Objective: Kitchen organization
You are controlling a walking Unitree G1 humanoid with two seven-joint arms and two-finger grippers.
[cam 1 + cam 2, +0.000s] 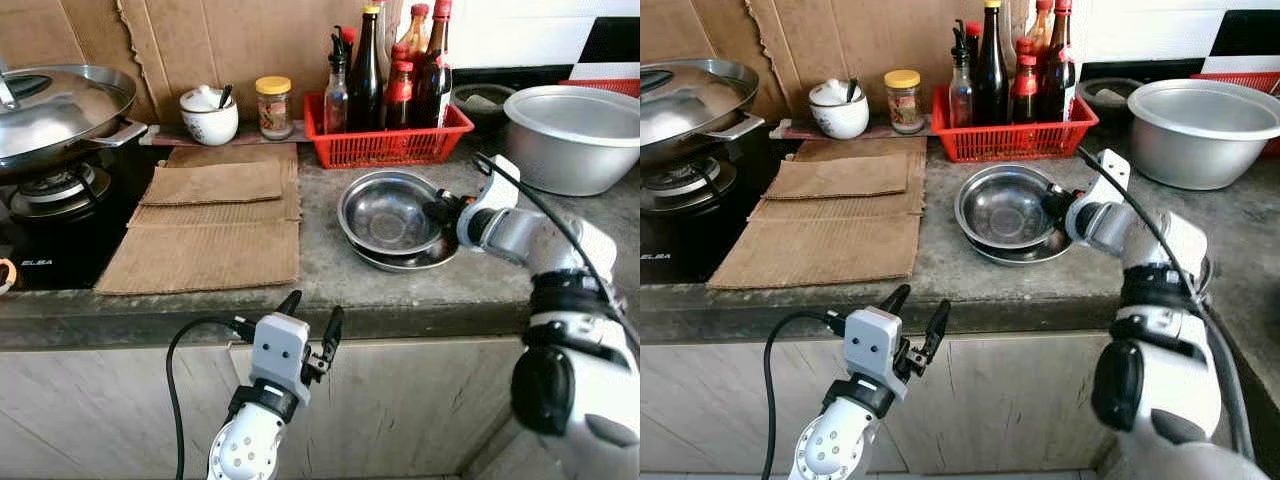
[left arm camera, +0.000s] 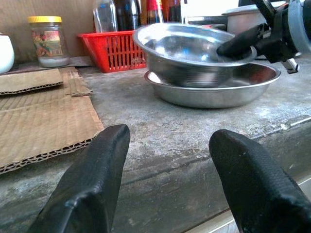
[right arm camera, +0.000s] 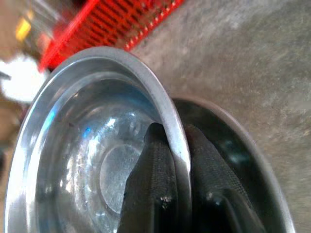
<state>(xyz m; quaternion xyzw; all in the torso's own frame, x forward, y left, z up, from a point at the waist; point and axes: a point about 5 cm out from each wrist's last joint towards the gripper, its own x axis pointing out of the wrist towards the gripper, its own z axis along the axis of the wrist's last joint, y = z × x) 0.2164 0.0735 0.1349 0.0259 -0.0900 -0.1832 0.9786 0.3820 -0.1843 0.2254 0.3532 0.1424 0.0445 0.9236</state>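
Right gripper pinches the steel bowl's rim, seemingly one finger inside.

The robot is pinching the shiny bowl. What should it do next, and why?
Probably lift the bowl straight up. The right pincer is already shut on its rim, one finger inside and one outside, and the bowl sits nested in a steel plate, so lifting would free it. The left pincer hangs open at the counter edge.

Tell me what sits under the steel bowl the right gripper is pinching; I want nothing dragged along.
Under the steel bowl lies a wider steel plate on the counter. The right gripper is shut on the bowl's rim. Whatever lies between bowl and plate is covered.
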